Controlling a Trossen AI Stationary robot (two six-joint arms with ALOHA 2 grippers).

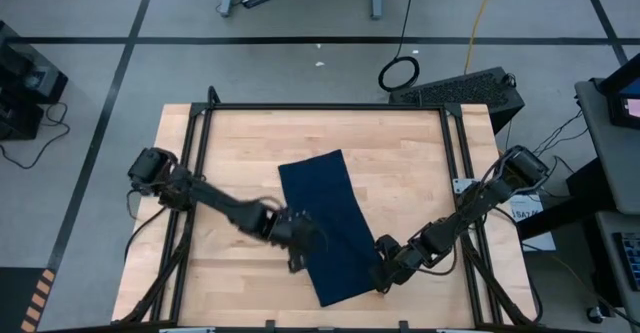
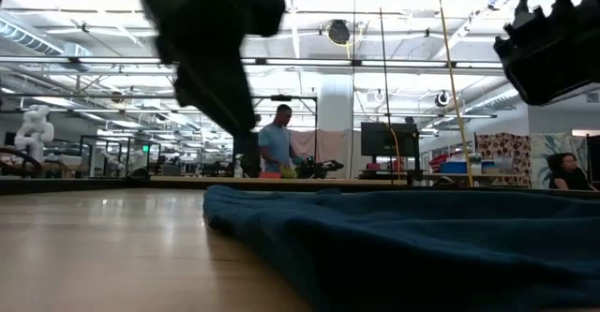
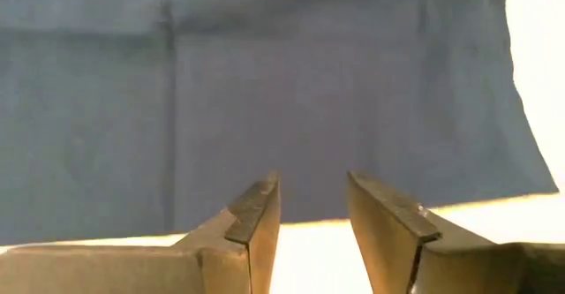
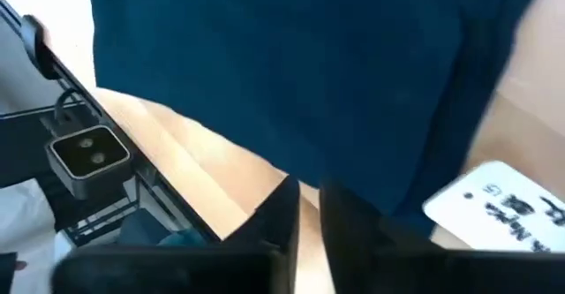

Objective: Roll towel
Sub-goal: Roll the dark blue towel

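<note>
The dark navy towel (image 1: 325, 223) lies spread flat on the wooden table (image 1: 240, 163), slanting from the far middle toward the near edge. It also shows in the low view (image 2: 422, 246). My left gripper (image 1: 305, 245) is open at the towel's left long edge, and its fingertips (image 3: 313, 184) stand over that edge (image 3: 291, 213). My right gripper (image 1: 383, 278) is at the towel's right long edge near its near end. Its fingers (image 4: 309, 188) are open by a narrow gap, through which bare wood shows. The towel fills the space beyond them (image 4: 291, 64). My left gripper reaches the towel's left edge above the table, from the table's left; I cannot tell whether its fingertips touch the cloth. My right gripper's fingertips reach the towel's right edge (image 4: 353, 197) from the table's right; I cannot tell whether they touch it.
A black metal frame (image 1: 330, 106) runs around the table top. A white label with writing (image 4: 503, 206) shows beyond the frame by my right arm's base. Bare wood lies to the left and far right of the towel. People and equipment show in the room beyond (image 2: 277, 143).
</note>
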